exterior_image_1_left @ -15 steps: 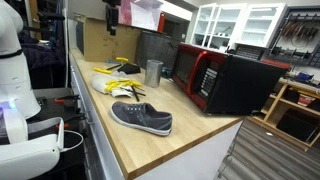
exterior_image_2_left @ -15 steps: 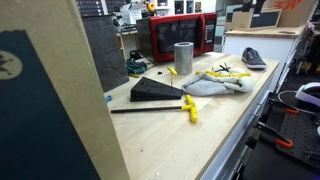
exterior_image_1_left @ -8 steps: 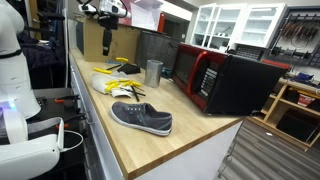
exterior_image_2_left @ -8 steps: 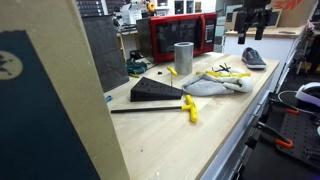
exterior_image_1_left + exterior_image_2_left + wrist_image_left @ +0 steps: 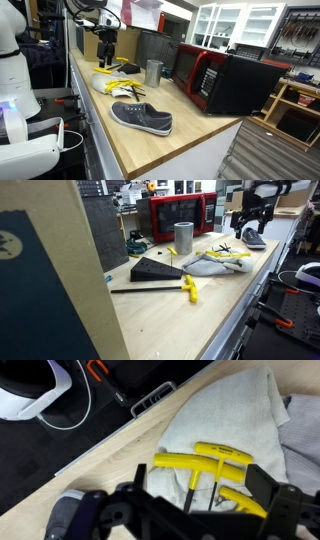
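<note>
Whereas a second ago the arm barely showed at the top of the picture, in an exterior view the gripper (image 5: 105,56) has now come down over the far half of the workbench (image 5: 150,148). It hangs above the pale cloth (image 5: 103,84) and the yellow T-handle keys (image 5: 108,71) lying on it, touching neither. The cloth sits along the open long edge. A metal cup (image 5: 153,72) stands just beside it toward the back edge, where the red microwave (image 5: 212,80) is, and a grey shoe (image 5: 142,118) lies well apart, toward the near corner.

In an exterior view from the opposite end, the gripper (image 5: 248,226) has likewise dropped in from the top and shows in front of the shoe (image 5: 253,238) at the far corner, clear of the surface. The yellow T-handle keys (image 5: 226,253) rest on the cloth (image 5: 212,267) midway along the open edge. Nearer the camera lie a black wedge (image 5: 153,271) and another yellow-handled tool (image 5: 189,288).

In the wrist view the fingers (image 5: 262,482) stand spread wide with nothing between them. The yellow T-handle keys (image 5: 205,455) lie below the gap on the cloth (image 5: 235,405), close to the workbench edge. So the descent has brought the empty gripper over the keys — they lie untouched.
</note>
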Controlling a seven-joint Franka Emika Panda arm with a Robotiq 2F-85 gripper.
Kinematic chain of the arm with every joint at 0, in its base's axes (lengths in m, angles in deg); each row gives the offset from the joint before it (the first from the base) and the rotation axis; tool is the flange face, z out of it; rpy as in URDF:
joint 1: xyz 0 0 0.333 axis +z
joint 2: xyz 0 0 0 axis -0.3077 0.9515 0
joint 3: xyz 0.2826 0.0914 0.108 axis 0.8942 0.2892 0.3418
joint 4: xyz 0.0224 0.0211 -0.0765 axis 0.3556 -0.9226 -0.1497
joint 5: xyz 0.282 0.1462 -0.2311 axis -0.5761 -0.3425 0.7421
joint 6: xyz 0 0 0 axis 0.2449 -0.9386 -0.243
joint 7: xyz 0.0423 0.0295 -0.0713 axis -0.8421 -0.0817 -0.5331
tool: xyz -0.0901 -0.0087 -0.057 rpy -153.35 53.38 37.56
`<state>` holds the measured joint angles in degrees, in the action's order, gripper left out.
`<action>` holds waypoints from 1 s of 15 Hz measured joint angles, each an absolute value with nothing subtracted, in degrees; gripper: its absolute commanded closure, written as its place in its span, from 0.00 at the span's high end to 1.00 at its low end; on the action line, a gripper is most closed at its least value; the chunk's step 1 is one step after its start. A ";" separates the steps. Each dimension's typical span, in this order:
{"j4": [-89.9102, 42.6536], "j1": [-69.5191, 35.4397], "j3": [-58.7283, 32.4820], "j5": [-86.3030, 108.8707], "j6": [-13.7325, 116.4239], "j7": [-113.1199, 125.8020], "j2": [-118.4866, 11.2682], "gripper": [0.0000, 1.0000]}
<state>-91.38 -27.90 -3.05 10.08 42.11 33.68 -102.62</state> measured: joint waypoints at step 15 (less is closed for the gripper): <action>-91.17 -30.89 0.60 24.81 55.44 53.64 -90.60 1.00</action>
<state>-91.17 -30.89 0.60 24.81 55.44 53.64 -90.60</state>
